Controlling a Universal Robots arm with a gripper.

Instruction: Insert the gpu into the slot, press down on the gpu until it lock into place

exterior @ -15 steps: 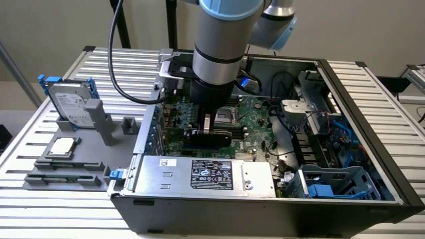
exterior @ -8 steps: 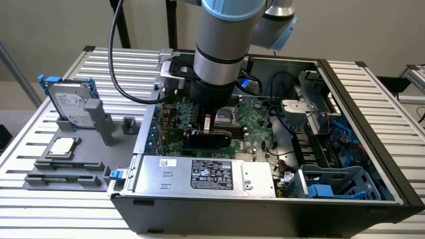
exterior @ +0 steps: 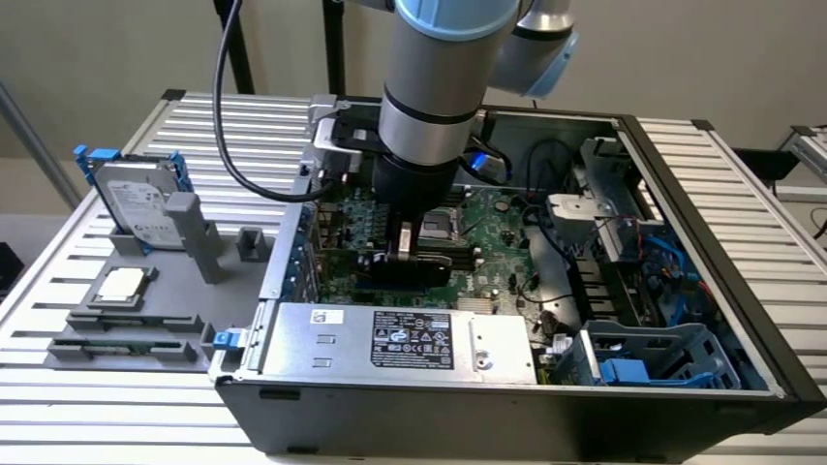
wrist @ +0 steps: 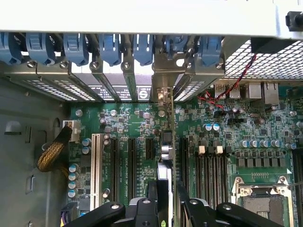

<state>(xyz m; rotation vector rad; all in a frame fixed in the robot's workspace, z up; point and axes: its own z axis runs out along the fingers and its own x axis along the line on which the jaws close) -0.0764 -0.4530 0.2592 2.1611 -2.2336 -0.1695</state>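
Access: PC case [exterior: 517, 421] lies on its side on slatted worktop [exterior: 116, 407], open face up. Arm [exterior: 433, 87] reaches straight down thru the opening. Case walls ring the green main board [wrist: 227, 123]. Silver power box [exterior: 401, 339] w/ label sits close to the card on the camera side in ext. view. Blue drive cage [exterior: 646, 363] is well off toward exterior view's right. Rear wall w/ row of blue clips [wrist: 110, 47] is just beyond the card's bracket end. Bare slots run along one flank of the card.

Gpu [exterior: 387, 271]: stands on edge on the board, upright, glossy black face twd camera in ext. view. Wrist view has it edge-on, a thin strip, silver bracket [wrist: 161, 92] up against rear wall. Fully seated or not: can't tell.

Jaws: gripper [wrist: 166, 196] narrow, pinching gpu's upper edge, one finger each side.

Counts: 1 gpu, 1 arm, 7 blue clips, 3 black slots [wrist: 131, 156] + 1 white slot [wrist: 97, 161] beside card, 1 hard drive [exterior: 136, 208] on worktop at exterior view's left, well apart from case.
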